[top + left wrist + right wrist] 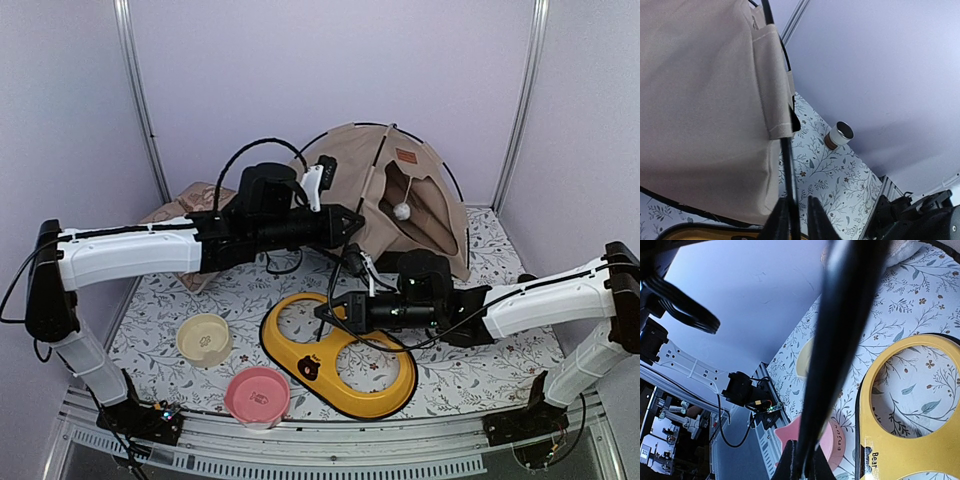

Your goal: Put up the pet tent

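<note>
The pet tent (420,200) is sitting at the back of the table (480,370), beyond both of my grippers, and its beige wall is filling the left half of my left wrist view. The fabric is standing partly raised, so I am judging the setup as under way, not finished.

The coming move is turning on the black pole (786,165). It is running lengthwise away from my left gripper (796,222) and up into a sewn sleeve (771,85) on the tent's edge, so any push needs to go along that axis, toward the tent. My left fingers are opening slightly around this pole, and my left arm is the one reaching nearer to the tent.

My right gripper (802,462) is hanging lower and nearer to me, above the yellow bowl stand (340,365). It is pinching a thin black pole that is leading up and away from it.

I am not managing to tell whether both grippers are at one pole or two. The right wrist view is blurring it, and the far ends are lying hidden behind fabric and my arms.
</note>
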### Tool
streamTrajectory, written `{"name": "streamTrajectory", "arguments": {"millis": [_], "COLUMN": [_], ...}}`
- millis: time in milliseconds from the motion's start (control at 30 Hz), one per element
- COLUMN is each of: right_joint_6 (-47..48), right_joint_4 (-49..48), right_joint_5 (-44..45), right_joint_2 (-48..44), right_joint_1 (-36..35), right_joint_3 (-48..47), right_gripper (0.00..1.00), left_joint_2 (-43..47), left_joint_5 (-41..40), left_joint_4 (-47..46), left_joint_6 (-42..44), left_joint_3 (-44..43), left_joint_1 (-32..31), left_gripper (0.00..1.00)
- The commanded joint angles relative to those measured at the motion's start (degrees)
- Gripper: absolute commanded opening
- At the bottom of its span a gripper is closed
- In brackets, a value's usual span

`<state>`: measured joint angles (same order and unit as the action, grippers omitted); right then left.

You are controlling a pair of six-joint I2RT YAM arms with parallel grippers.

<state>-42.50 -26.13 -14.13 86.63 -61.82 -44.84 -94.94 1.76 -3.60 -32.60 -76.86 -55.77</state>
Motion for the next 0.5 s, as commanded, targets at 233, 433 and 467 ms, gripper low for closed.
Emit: {"name": "streamTrajectory", "arguments": {"millis": [233, 433, 467], "right_joint_6": [4.0, 5.3, 5.8], "right_joint_4": [6.5, 7.5, 7.8], "right_joint_5": [-6.3, -12.2, -13.0], "right_joint_2": [-5.3, -5.1, -4.9], "right_joint_1": [1.4, 2.2, 2.3], "right_joint_3": [-4.0, -6.6, -7.2], "right_gripper": [0.00, 0.00, 0.00], "left_joint_2": [15.8, 24.5, 25.1], "left_joint_5": [-1.9, -9.5, -10.3], "left_joint_4": [-4.5, -6.6, -7.1], "left_joint_6": [8.4, 8.5, 8.3], "left_joint_3": [11.4, 23.7, 25.5], "left_joint_1": [-0.6, 0.6, 1.0], "left_gripper": [0.54, 0.51, 0.50]}}
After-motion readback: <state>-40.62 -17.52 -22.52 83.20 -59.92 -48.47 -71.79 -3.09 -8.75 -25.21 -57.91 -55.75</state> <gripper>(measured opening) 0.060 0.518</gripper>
